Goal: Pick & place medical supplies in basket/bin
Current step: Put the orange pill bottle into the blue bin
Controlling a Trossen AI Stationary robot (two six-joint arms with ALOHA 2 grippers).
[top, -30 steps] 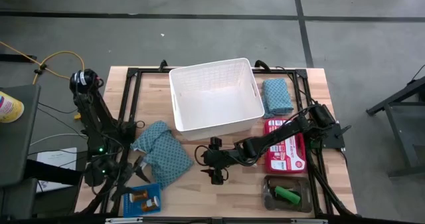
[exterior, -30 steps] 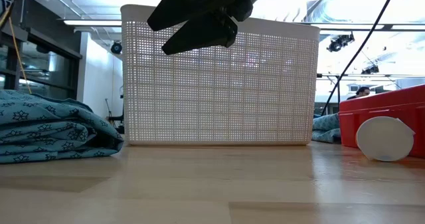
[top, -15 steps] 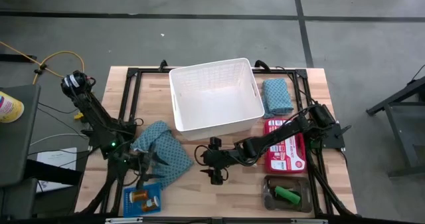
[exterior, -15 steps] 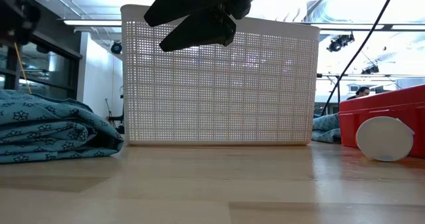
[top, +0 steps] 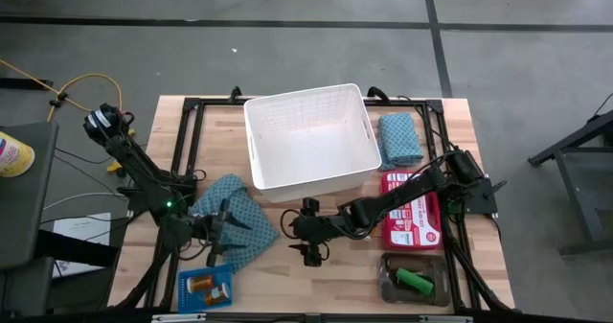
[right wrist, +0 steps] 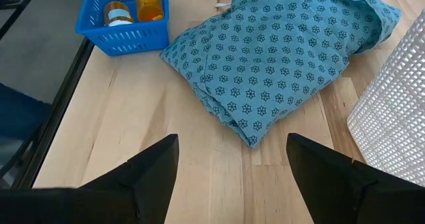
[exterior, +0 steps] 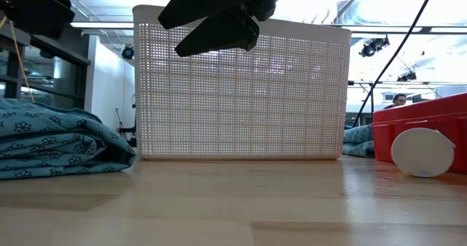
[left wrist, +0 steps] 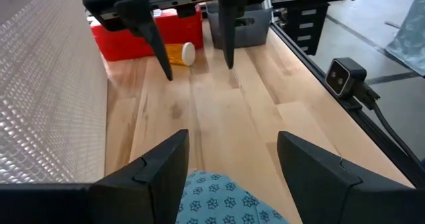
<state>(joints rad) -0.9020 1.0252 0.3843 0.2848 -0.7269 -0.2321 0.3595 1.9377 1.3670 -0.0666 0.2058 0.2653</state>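
A crumpled teal patterned cloth (top: 235,225) lies on the table left of centre, in front of the white lattice basket (top: 311,136). My left gripper (top: 218,233) hangs open above the cloth's near part; in the left wrist view the cloth (left wrist: 212,196) shows between its fingers (left wrist: 232,141). My right gripper (top: 308,239) is open above bare wood, right of the cloth (right wrist: 279,51). A second folded teal cloth (top: 399,138) lies right of the basket. An orange pill bottle (left wrist: 178,53) lies on its side by the red box (left wrist: 146,34).
A blue mesh tray (top: 206,287) with orange bottles sits at the near left edge. A grey tray (top: 414,280) holding a green piece sits near right. The red first-aid box (top: 412,213) lies under my right arm. Bare wood (top: 278,275) lies in front of the basket.
My left gripper has moved from near the table's left near corner toward the right and a little toward the far edge, ending over the teal cloth. My right arm has kept still, and nothing on the table has shifted.
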